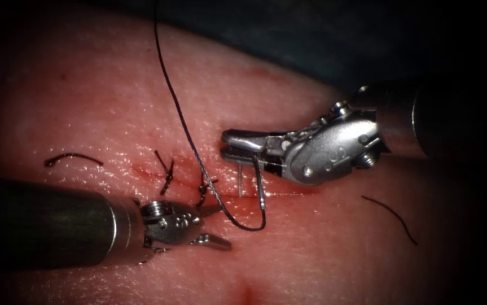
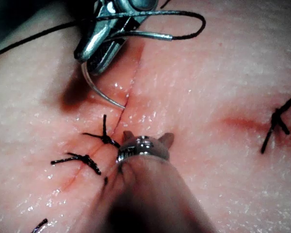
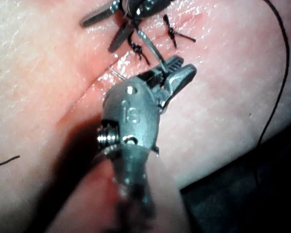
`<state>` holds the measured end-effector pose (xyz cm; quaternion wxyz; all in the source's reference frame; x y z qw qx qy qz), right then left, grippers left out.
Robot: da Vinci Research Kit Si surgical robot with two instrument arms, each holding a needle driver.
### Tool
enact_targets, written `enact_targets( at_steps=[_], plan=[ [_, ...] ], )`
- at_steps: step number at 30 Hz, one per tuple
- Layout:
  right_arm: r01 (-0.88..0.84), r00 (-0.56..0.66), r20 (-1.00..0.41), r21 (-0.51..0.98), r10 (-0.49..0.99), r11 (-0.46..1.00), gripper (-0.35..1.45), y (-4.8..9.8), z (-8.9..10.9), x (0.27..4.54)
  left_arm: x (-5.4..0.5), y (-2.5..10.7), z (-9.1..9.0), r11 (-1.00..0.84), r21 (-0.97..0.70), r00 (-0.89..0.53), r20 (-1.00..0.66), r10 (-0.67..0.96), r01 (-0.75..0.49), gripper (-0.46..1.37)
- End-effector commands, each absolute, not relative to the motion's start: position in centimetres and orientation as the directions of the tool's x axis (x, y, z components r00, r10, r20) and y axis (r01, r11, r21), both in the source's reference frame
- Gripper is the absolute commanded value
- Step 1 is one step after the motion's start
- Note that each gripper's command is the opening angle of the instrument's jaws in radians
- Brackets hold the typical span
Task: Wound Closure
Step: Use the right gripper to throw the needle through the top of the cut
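My right tool [image 1: 233,146] is shut on the curved needle [image 1: 240,179] at mid-curve, just to the right of the two stitches. Both needle ends hang down from the jaws. The tip [image 2: 121,105] meets the tissue at the cut [image 1: 288,193]; how deep it sits I cannot tell. Dark thread [image 1: 181,118] leaves the needle's tail [image 1: 262,197], loops low and climbs out of the picture. My left tool [image 1: 219,226] stands open and holds nothing, just below the cut beside the nearer stitch [image 1: 203,189].
A second stitch [image 1: 167,175] lies further left on the cut. Loose cut thread ends rest on the tissue at the left [image 1: 71,157] and right [image 1: 393,217]. Red fluid lines the cut. Dark cloth [image 1: 311,34] lies beyond the tissue.
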<state>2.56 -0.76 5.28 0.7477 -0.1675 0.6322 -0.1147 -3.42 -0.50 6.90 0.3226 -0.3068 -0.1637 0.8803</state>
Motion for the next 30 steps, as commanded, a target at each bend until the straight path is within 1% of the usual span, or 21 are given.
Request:
enact_targets(
  at_steps=[1,21,30],
  plan=[
    [-0.048,0.174,-0.907,-0.397,-0.383,0.917,-0.35,-0.76,5.28,2.56,-3.42,-0.5,6.9,-0.738,-0.488,-0.604,-0.434,0.668,-0.466,0.42],
    [-0.048,0.172,-0.907,-0.398,-0.384,0.916,-0.35,-0.74,5.2,2.54,-3.44,-0.48,6.87,-0.737,-0.49,-0.603,-0.434,0.67,-0.466,0.41],
    [-0.055,0.17,-0.894,-0.43,-0.415,0.901,-0.35,-0.61,5.05,2.5,-3.44,-0.48,6.87,-0.737,-0.49,-0.603,-0.434,0.67,-0.466,0.4]
  ],
)
